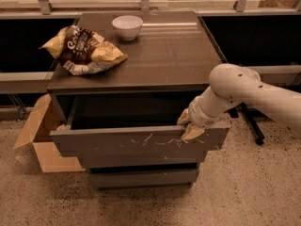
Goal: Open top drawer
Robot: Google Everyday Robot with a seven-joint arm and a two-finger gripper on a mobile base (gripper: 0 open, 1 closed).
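The top drawer is a wide dark grey-brown front with pale scratch marks, and it stands pulled out from the cabinet with its dark inside showing. My gripper sits at the drawer's top right edge, one pale fingertip on the outside of the front panel and the other over the rim inside. The white arm reaches in from the right. The gripper is hooked over the drawer's front edge.
A chip bag and a white bowl lie on the cabinet top. An open cardboard box stands on the floor at the left. Two shorter drawer fronts sit below. A chair base is behind the arm.
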